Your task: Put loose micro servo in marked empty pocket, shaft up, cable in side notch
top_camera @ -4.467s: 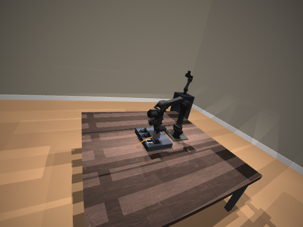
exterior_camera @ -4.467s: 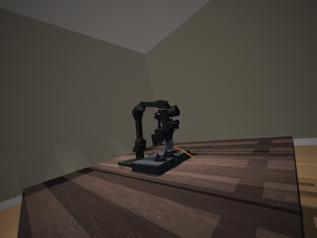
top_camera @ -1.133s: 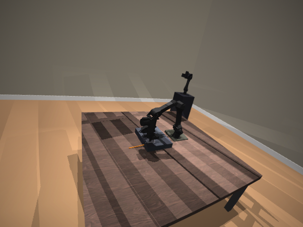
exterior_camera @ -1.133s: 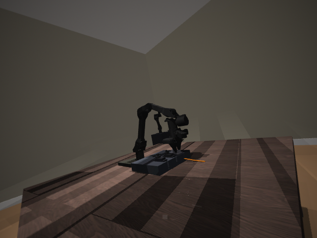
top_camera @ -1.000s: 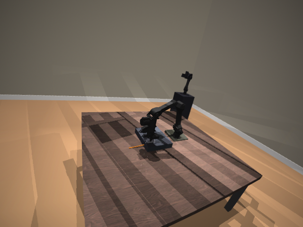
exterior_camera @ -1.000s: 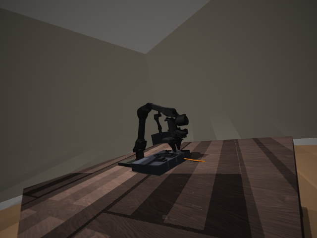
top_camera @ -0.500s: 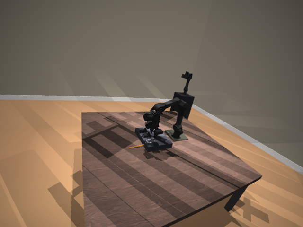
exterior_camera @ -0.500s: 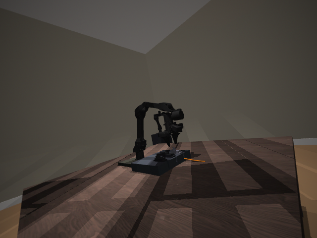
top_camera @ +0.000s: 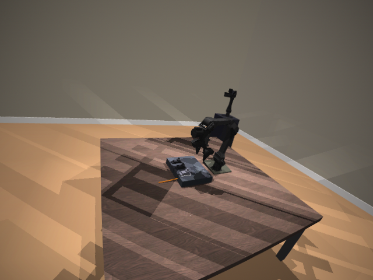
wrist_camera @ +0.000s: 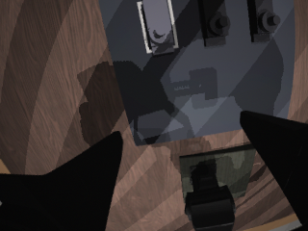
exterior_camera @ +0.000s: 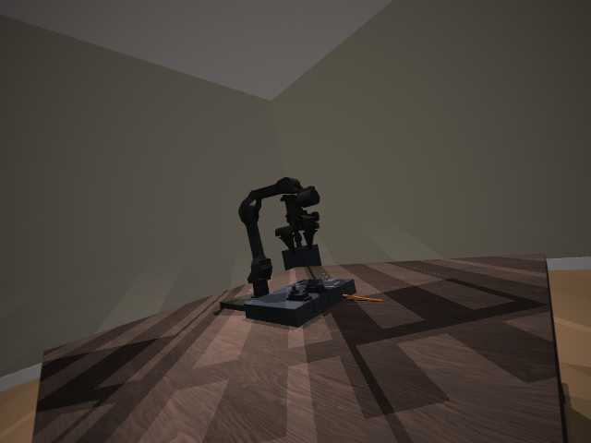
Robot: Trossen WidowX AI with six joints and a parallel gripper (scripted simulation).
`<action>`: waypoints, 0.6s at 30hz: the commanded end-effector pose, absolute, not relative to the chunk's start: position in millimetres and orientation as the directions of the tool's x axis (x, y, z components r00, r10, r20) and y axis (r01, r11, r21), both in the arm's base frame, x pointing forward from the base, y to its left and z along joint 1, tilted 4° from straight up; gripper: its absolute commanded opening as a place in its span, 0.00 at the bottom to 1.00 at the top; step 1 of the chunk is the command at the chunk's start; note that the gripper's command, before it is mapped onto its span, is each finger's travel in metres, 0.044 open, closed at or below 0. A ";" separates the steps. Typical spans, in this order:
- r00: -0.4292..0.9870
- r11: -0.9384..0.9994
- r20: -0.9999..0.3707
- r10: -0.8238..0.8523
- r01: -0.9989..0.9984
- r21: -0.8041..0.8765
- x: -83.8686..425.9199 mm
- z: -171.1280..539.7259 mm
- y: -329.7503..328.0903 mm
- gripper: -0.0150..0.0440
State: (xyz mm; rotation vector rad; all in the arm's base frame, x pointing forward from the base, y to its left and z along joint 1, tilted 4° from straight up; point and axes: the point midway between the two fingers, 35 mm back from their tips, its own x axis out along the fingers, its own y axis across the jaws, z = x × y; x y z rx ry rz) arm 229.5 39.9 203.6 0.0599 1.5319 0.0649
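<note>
The light grey micro servo (top_camera: pixel 184 172) (exterior_camera: pixel 329 281) (wrist_camera: pixel 159 21) stands in the white-marked pocket of the dark blue-grey deck (top_camera: pixel 197 182) (exterior_camera: pixel 271 313) (wrist_camera: pixel 226 111), output shaft up. It looks upright and low; whether both ears lie fully flat is too small to tell. Its orange cable (top_camera: pixel 167 181) (exterior_camera: pixel 362 297) runs out past the deck's side over the table; the notch itself is not clearly seen. My gripper (top_camera: pixel 200 156) (exterior_camera: pixel 301 249) (wrist_camera: pixel 181 127) is wide open and empty, above and away from the servo, toward the arm's base.
Two dark servos (top_camera: pixel 180 165) (exterior_camera: pixel 299 293) (wrist_camera: pixel 217 24) stand on the deck in a row beside the grey one. The arm's greenish base plate (top_camera: pixel 225 170) (exterior_camera: pixel 234 304) (wrist_camera: pixel 241 168) lies close to the deck. A dark box (exterior_camera: pixel 301 258) stands behind the arm.
</note>
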 end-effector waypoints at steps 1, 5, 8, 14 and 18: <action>0.065 0.996 -0.994 0.083 0.003 0.084 232.9 224.2 38.7 1.00; 0.066 0.996 -0.994 0.083 0.003 0.084 233.1 225.7 38.6 1.00; 0.066 0.996 -0.994 0.083 0.003 0.084 233.1 225.7 38.6 1.00; 0.066 0.996 -0.994 0.083 0.003 0.084 233.1 225.7 38.6 1.00; 0.066 0.996 -0.994 0.083 0.003 0.084 233.1 225.7 38.6 1.00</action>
